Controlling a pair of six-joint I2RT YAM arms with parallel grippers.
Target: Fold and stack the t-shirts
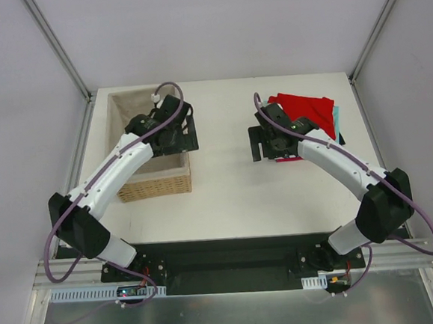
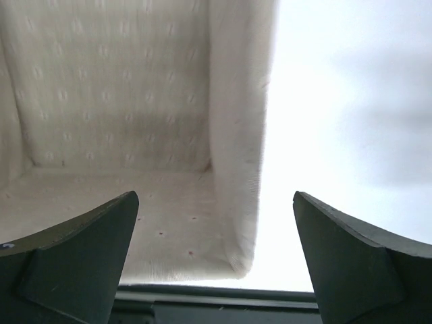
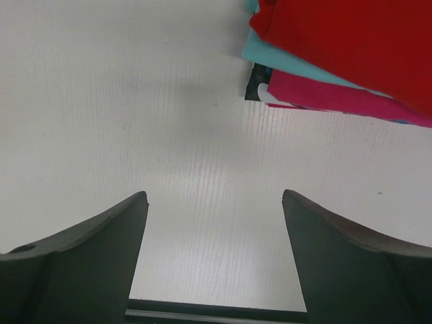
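Start with the table point(image 1: 227, 199): your pile of t-shirts point(image 1: 310, 117) sits toward its far right corner, close to the right edge, so any sideways shove there could push cloth over the side. The basket point(image 1: 154, 185) stands at the far left and, in the left wrist view, shows only its lining. Nothing appears left to fetch there, and reaching down risks pinching that lining or tipping the basket. The red shirt point(image 1: 306, 108) lies rumpled on top of the pile and looks to me unfolded. Below it, the teal shirt point(image 3: 283, 61), pink shirt point(image 3: 337, 98) and black shirt point(image 3: 255, 84) stick out unevenly, so a low pinch at that corner could catch several layers and pull the pile apart. Your right gripper point(image 3: 214, 199) hangs wide and empty over bare table just beside the pile's near left corner. Your left gripper point(image 2: 216, 202), also wide and empty, straddles the basket's right wall, and lowering it there would strike the rim.
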